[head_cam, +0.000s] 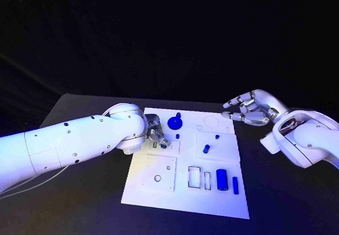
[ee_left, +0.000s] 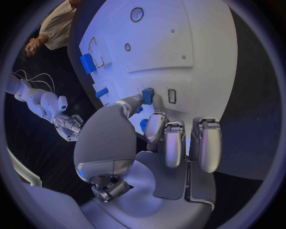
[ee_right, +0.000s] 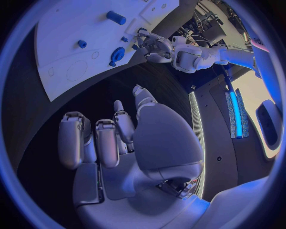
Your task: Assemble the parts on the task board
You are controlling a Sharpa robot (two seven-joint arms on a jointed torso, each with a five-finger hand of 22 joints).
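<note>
The white task board (head_cam: 160, 172) lies in the middle of the black table. My left hand (head_cam: 156, 134) hovers over its far left part and pinches a small blue part (ee_left: 147, 95) between thumb and a finger, close to a small rectangular slot (ee_left: 171, 96). A round blue knob part (head_cam: 175, 122) stands just beyond that hand. A short blue peg (head_cam: 206, 148) and a blue cylinder (head_cam: 222, 177) sit further right on the board. My right hand (head_cam: 248, 108) hangs above the table past the board's far right corner, fingers apart and holding nothing.
The board has a raised square plate (head_cam: 159, 173) at its near left and rectangular recesses (head_cam: 195, 177) beside the cylinder. A thin blue pin (head_cam: 236, 184) lies near the board's right edge. Bare black table surrounds the board.
</note>
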